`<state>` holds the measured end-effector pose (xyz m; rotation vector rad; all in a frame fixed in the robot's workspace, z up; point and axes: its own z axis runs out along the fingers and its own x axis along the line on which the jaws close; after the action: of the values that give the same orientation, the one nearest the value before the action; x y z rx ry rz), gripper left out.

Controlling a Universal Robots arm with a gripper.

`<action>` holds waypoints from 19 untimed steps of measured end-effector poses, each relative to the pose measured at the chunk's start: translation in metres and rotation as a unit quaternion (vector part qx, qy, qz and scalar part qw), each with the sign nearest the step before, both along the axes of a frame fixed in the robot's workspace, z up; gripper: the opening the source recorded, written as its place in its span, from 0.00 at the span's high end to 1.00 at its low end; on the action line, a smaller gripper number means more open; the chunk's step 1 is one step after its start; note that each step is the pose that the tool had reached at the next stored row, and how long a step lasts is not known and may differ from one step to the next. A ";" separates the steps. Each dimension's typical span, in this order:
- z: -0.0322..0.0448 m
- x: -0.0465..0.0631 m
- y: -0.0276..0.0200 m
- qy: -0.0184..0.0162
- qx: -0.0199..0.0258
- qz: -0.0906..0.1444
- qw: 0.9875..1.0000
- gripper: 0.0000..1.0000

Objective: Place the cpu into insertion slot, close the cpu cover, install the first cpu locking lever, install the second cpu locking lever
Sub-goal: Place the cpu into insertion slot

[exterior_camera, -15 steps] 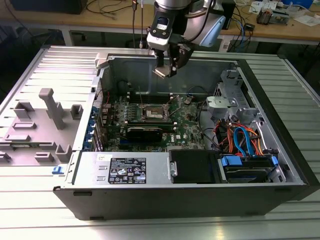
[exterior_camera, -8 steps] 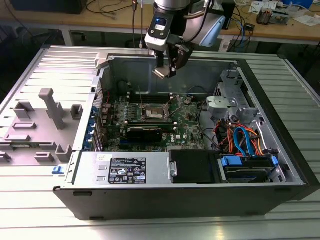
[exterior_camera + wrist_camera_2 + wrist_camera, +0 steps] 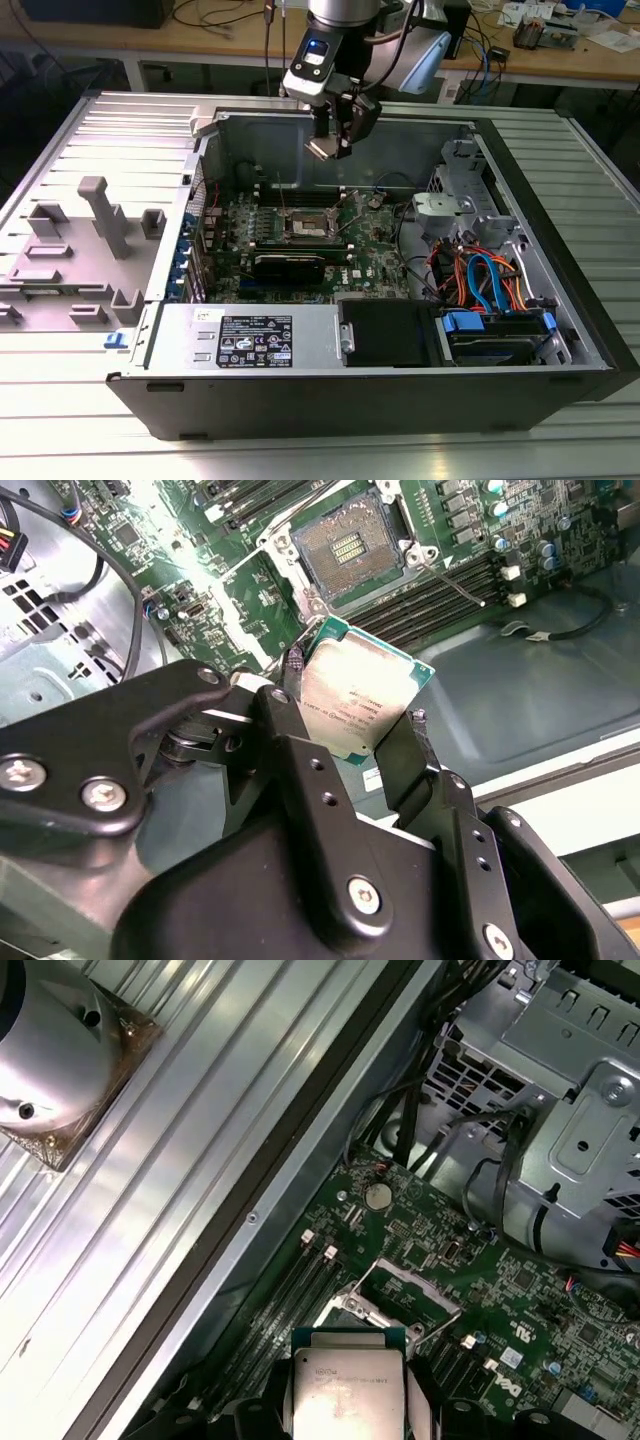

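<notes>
Hand is pinching the cpu by two opposite edges, hanging well above the open socket. I'd guess it's light, stiff and pretty fragile underneath, so the edges look like the only sane place to grip.

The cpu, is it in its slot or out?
Out. The hand grips the cpu in the air above the motherboard, and the slot is empty, its bare contacts showing.
</notes>
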<state>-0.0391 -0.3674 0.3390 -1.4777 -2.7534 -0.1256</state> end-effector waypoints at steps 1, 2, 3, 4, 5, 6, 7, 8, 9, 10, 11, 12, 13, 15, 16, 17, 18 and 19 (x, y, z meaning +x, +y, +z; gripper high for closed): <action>-0.0001 0.000 0.0000 0.000 0.000 0.000 1.000 0.46; -0.0001 0.000 0.0000 0.000 0.000 0.000 1.000 0.46; -0.0001 0.000 0.0000 0.000 0.000 0.000 1.000 0.46; -0.0001 0.000 0.0000 0.000 0.000 0.000 1.000 0.46; -0.0001 0.000 0.0000 0.000 0.000 0.000 1.000 0.46; -0.0001 0.000 0.0000 0.000 0.000 0.000 1.000 0.46; -0.0001 0.000 0.0000 0.000 0.000 -0.001 1.000 0.46; -0.0001 0.000 0.0000 0.000 0.000 -0.002 1.000 0.46; -0.0002 0.000 0.0000 0.000 0.000 -0.004 1.000 0.46; -0.0004 0.000 0.0000 0.000 0.000 -0.007 1.000 0.46; -0.0006 0.000 0.0000 0.000 0.000 -0.011 1.000 0.46; -0.0009 0.000 0.0000 0.000 0.000 -0.017 1.000 0.46; -0.0012 0.000 0.0000 0.000 0.000 -0.025 1.000 0.46; -0.0016 0.000 0.0000 0.000 0.000 -0.034 0.999 0.46; -0.0017 0.000 0.0000 0.000 0.000 -0.037 0.999 0.46; -0.0018 0.000 0.0000 0.001 0.000 -0.040 0.999 0.46; -0.0020 0.000 0.0000 0.001 0.000 -0.042 0.999 0.46; -0.0021 0.000 -0.0001 0.001 0.000 -0.044 0.999 0.46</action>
<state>-0.0391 -0.3674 0.3369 -1.5989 -2.6870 -0.1252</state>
